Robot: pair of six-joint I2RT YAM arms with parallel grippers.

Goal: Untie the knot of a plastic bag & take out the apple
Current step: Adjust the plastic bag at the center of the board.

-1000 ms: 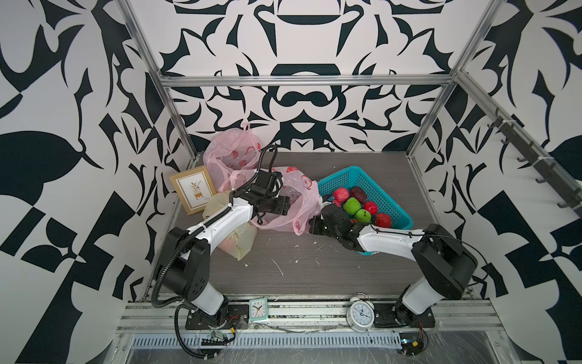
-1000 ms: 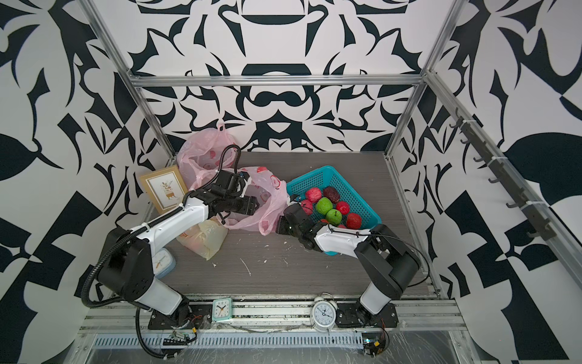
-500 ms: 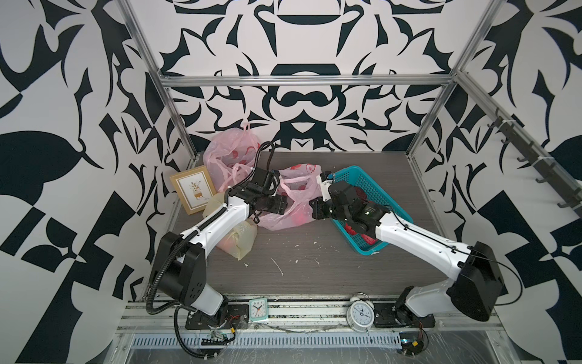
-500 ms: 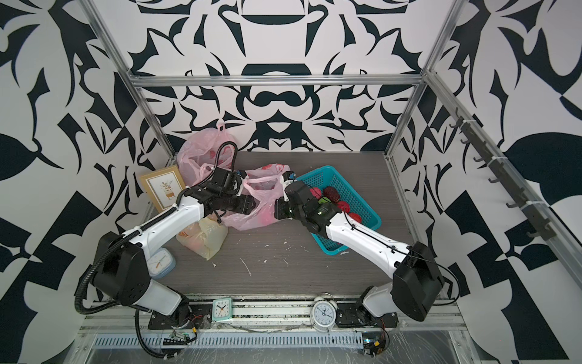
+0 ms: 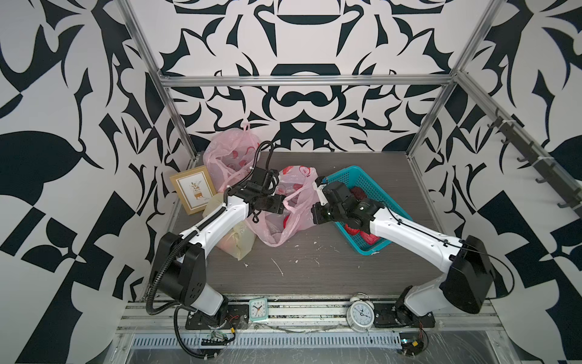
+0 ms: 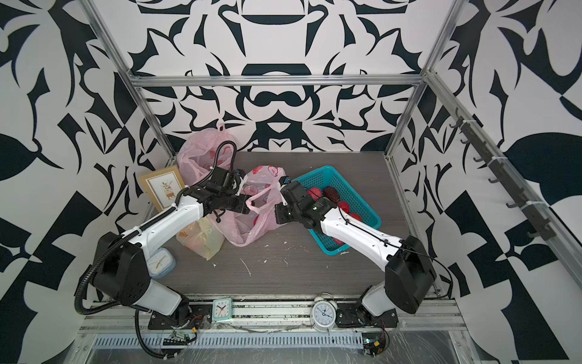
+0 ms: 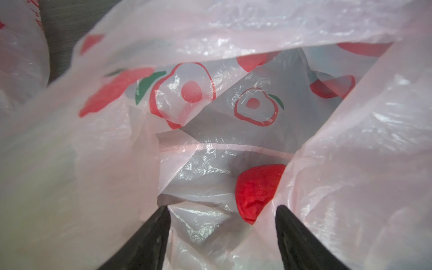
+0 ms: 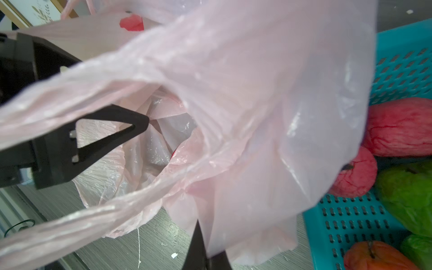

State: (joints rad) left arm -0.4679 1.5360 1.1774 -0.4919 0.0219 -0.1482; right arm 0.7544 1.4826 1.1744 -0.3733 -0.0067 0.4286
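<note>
Thin, translucent pink plastic bag point(image 5: 277, 233), printed with red apple outlines and green leaves. Untied, no knot showing, mouth gaping wide, handle loops pulled out sideways. Slumped and crumpled on mid-back of grey tabletop point(image 5: 315, 271), upper part lifted, bottom resting on wood. Deep inside, at the bottom: round red apple point(image 7: 257, 189) with dull, wrinkled skin, partly hidden behind a fold of film, lying loose and untouched.

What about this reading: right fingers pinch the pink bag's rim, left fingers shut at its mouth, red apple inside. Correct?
No: the left fingers stand open, not shut, in the left wrist view. The right fingers do pinch the pink bag; red apple inside.
</note>
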